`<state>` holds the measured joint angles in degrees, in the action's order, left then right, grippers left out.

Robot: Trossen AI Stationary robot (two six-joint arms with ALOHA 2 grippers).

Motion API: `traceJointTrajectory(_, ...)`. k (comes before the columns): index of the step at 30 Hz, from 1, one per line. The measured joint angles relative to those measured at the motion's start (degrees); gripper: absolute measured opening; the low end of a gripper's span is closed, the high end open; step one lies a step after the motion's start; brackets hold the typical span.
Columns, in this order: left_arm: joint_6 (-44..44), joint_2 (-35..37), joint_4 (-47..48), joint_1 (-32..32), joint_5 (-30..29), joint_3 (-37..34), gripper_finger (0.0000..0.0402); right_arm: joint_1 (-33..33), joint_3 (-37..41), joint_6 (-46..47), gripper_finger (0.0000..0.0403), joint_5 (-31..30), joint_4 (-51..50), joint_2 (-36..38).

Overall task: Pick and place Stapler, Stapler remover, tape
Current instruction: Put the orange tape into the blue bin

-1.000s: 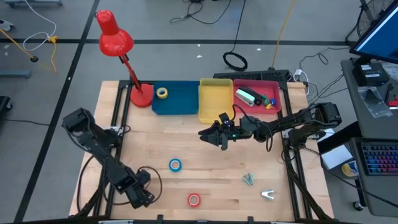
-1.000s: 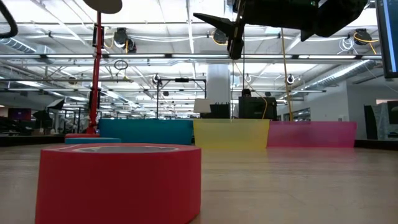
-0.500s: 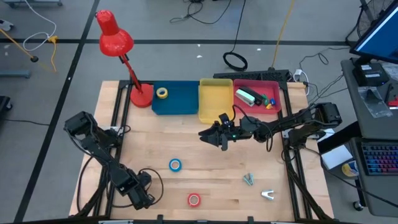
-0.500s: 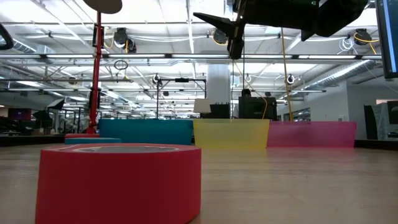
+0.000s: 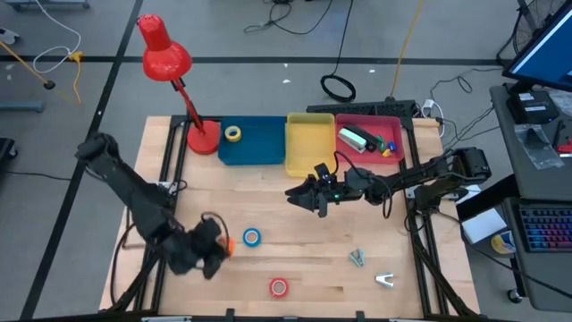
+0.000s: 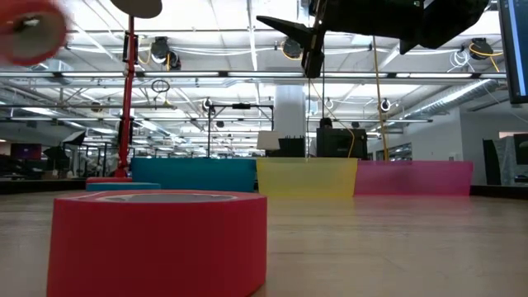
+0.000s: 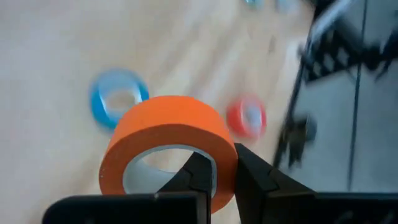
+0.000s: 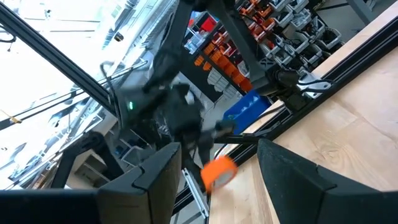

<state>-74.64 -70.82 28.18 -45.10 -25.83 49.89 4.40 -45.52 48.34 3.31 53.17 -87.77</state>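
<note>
Since a second ago the left gripper (image 7: 214, 171), clamped on orange tape (image 7: 166, 140), has lifted beside blue tape (image 5: 252, 237); carrying level suits, while the right gripper (image 5: 304, 198) hovers open.

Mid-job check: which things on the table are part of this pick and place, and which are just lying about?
Part of the job:
orange tape, held in the left gripper
blue tape and red tape, on the bare wood
yellow tape, in the blue bin
stapler remover

Lying about:
red lamp
small clips

The right gripper hangs mid-table.
</note>
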Motion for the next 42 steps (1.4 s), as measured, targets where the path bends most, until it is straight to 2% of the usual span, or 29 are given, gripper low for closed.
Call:
traceJointTrajectory(4, 9.8, 2.7, 0.1, 8.5, -3.4, 0.0, 0.0033, 0.0, 0.0, -0.6, 0.0204, 0.0, 0.0, 0.0)
traceJointTrajectory(8, 20.4, 2.6, 0.5, 19.4, -1.4, 1.8, 0.0033, 0.0, 0.0, -1.2, 0.0205, -0.1, 0.0, 0.0)
traceJointTrajectory(14, 33.0, 0.6, 4.1, 36.2, 0.4, 8.6, 0.0033, 0.0, 0.0, -2.9, 0.0204, -0.1, 0.0, 0.0)
traceJointTrajectory(21, 45.3, -5.0, 6.5, 53.1, 2.2, 16.4, 0.0033, -0.1, 0.0, -4.7, 0.0205, -0.2, 0.1, 0.0)
traceJointTrajectory(30, 51.8, -16.9, 5.7, 69.2, 10.3, 19.0, 0.0033, -0.4, 0.0, -6.1, 0.0201, -0.3, 0.1, 0.0)
traceJointTrajectory(37, 52.3, -26.3, 2.7, 76.9, 17.9, 19.0, 0.0033, -0.4, 0.0, -6.0, 0.0201, -0.3, 0.1, 0.0)
traceJointTrajectory(42, 52.0, -30.1, 2.6, 80.5, 20.7, 19.0, 0.0033, -0.4, 0.0, -6.0, 0.0201, -0.3, 0.1, 0.0)
